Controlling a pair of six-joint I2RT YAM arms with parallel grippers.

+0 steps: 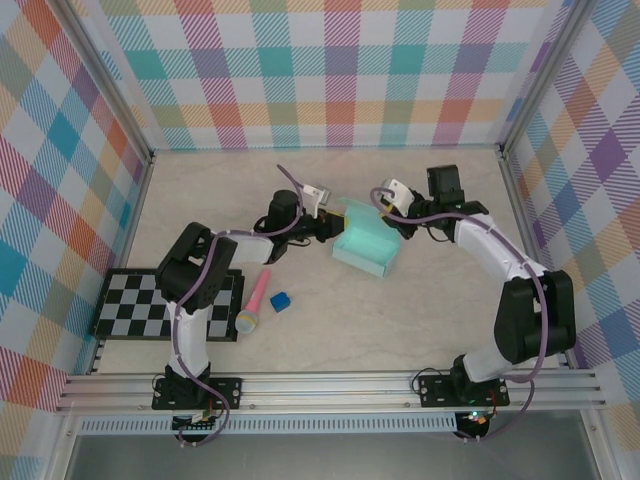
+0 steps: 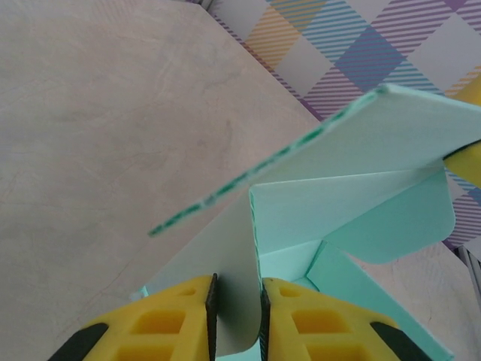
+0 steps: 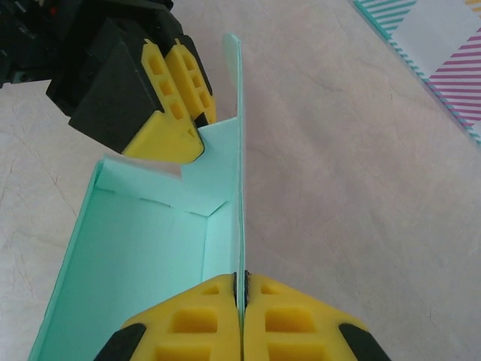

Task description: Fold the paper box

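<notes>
Left jaws are part open around a paper box (image 1: 362, 252) panel, right jaws clamp one, box cropped in wrist views.

In the right wrist view the paper box (image 3: 135, 263) runs off the bottom edge, and the black body of the left gripper (image 3: 192, 131) is cut by the top left corner. In the left wrist view yellow fingers of the right gripper show on both sides of the box's raised lid (image 2: 391, 131), cut by the right edge. From above, the left arm (image 1: 190, 300) covers part of the checkered board (image 1: 135, 305) at the left edge of the worktop (image 1: 400, 320).
</notes>
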